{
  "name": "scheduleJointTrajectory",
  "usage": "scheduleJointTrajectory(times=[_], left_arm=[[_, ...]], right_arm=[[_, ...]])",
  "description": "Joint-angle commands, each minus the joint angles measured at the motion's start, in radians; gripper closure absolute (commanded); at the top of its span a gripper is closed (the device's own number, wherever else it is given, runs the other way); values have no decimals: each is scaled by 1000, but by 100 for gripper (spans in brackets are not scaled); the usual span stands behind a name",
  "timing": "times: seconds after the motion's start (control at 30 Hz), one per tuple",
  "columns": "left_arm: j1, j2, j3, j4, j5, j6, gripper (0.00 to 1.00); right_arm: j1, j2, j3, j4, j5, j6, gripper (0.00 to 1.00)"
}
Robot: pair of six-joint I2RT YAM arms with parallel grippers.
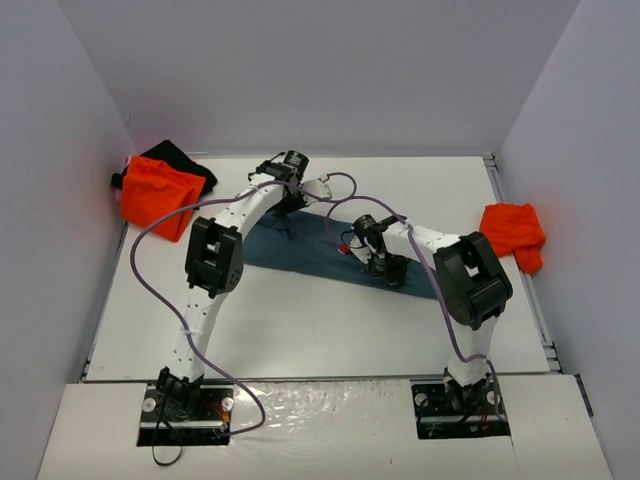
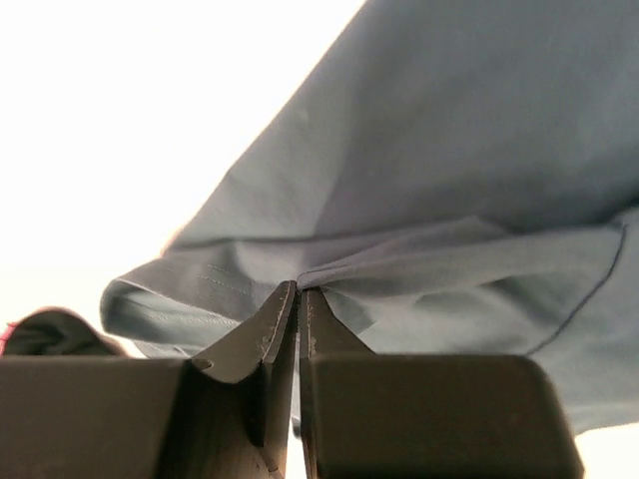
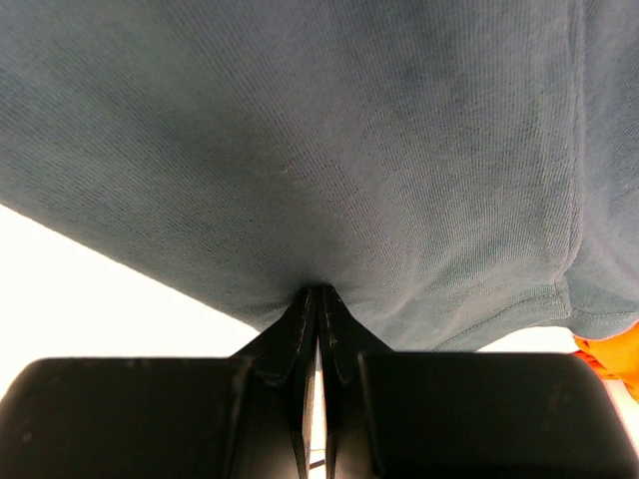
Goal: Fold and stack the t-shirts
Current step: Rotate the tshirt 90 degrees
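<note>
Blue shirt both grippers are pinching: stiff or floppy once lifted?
Probably floppy: the blue shirt puckers into creases where the left gripper pinches it, so it should sag between grips. Likely light, a thin knit gathered at the right gripper. Pushed, it would probably wrinkle, not slide.

The blue-grey t-shirt [image 3: 319,150] is matt cloth, a fine ribbed knit with stitched hems. The right gripper [image 3: 318,299] has matt black, plastic-looking fingers [image 3: 290,339]. The table [image 1: 330,320] is smooth, white and matt.
</note>
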Motion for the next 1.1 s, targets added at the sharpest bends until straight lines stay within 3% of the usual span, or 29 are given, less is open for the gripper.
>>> scheduleJointTrajectory(times=[0.0,0.2,0.37,0.5,0.53,0.63,0.9,1.07], left_arm=[[-44,-16,105,12,-58,52,100],[-81,-15,108,86,-59,74,100],[-104,-102,-49,242,-73,98,100],[-105,-41,8,186,-91,112,98],[-104,-32,15,185,-89,111,89],[-104,-27,5,244,-90,99,48],[-102,7,111,422,-212,42,48],[-101,-7,162,394,-208,18,56]], right_arm=[[-14,79,-44,90,-67,28,100],[-14,91,-49,92,-63,25,100],[-14,99,-57,96,-59,26,100],[-14,109,-52,97,-57,27,100],[-14,107,-50,97,-57,28,100],[-14,106,-49,97,-57,30,100],[-14,124,-49,100,-40,35,100],[-12,118,-47,101,-39,35,100]])
